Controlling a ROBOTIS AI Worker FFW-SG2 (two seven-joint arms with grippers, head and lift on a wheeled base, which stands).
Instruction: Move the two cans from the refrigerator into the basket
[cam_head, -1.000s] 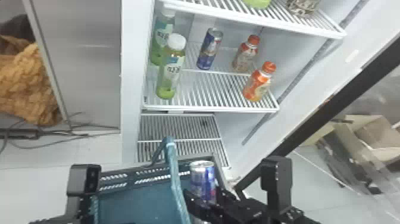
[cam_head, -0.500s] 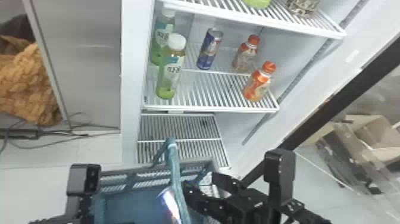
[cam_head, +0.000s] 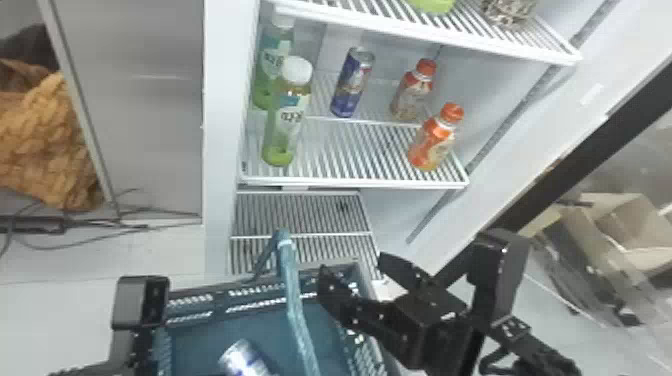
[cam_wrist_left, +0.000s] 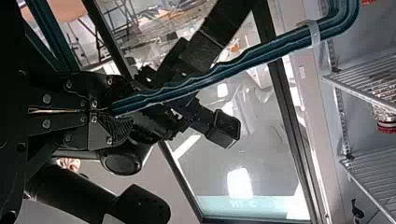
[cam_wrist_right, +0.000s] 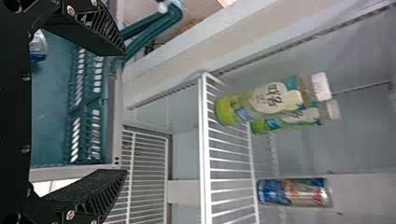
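Can (cam_head: 243, 359) had dropped into basket (cam_head: 230, 327); right fingers (cam_wrist_right: 100, 28) stood open, left fingers (cam_wrist_left: 116, 130) clamped its handle (cam_wrist_left: 205, 80), presumably steadying it.

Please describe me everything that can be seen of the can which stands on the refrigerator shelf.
The can is slim, round-sided and metallic-looking, blue with silver and red print and a silver top rim. It stands upright towards the back of the shelf, which alone touches it, with two green bottles to its left and two red-capped bottles to its right.
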